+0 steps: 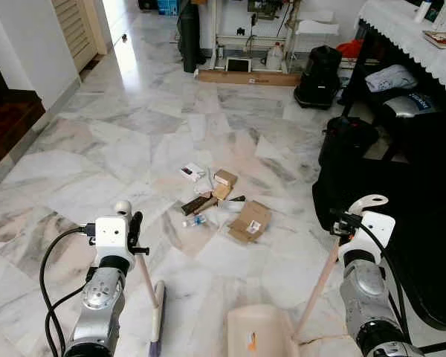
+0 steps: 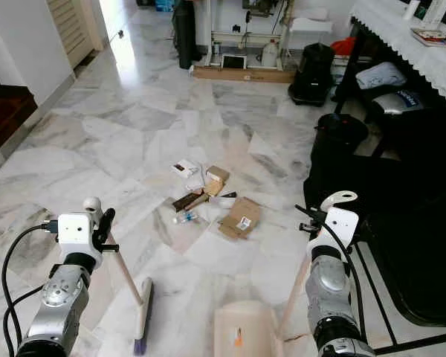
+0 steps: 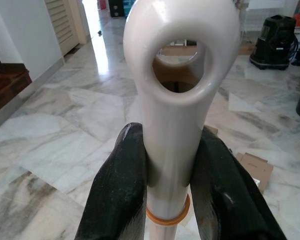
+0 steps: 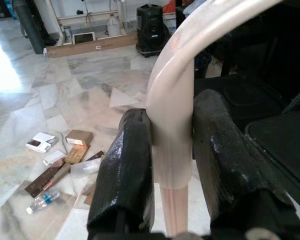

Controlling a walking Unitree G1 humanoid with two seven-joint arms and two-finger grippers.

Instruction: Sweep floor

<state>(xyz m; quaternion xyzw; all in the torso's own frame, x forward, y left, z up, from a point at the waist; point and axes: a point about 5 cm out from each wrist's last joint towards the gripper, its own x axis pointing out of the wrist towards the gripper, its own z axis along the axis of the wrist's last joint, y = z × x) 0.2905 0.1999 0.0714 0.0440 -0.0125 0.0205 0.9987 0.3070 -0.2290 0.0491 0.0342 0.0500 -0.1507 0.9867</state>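
A pile of litter (image 1: 217, 201) lies on the marble floor ahead: small boxes, a flattened cardboard box (image 1: 249, 221), a plastic bottle (image 1: 194, 220) and wrappers. My left gripper (image 3: 167, 170) is shut on the cream broom handle (image 3: 176, 100) near its looped top. The broom head (image 1: 157, 312) rests on the floor below, short of the litter. My right gripper (image 4: 172, 155) is shut on the dustpan handle (image 4: 176, 80). The beige dustpan (image 1: 259, 332) stands on the floor at the bottom centre, nearer me than the pile.
Black chairs with a black bag (image 1: 347, 139) run along the right. A white-clothed table (image 1: 412, 33) stands behind them. A black vacuum (image 1: 317, 76) and a long cardboard box (image 1: 245, 76) sit at the far wall. Dark stairs (image 1: 4, 111) are at left.
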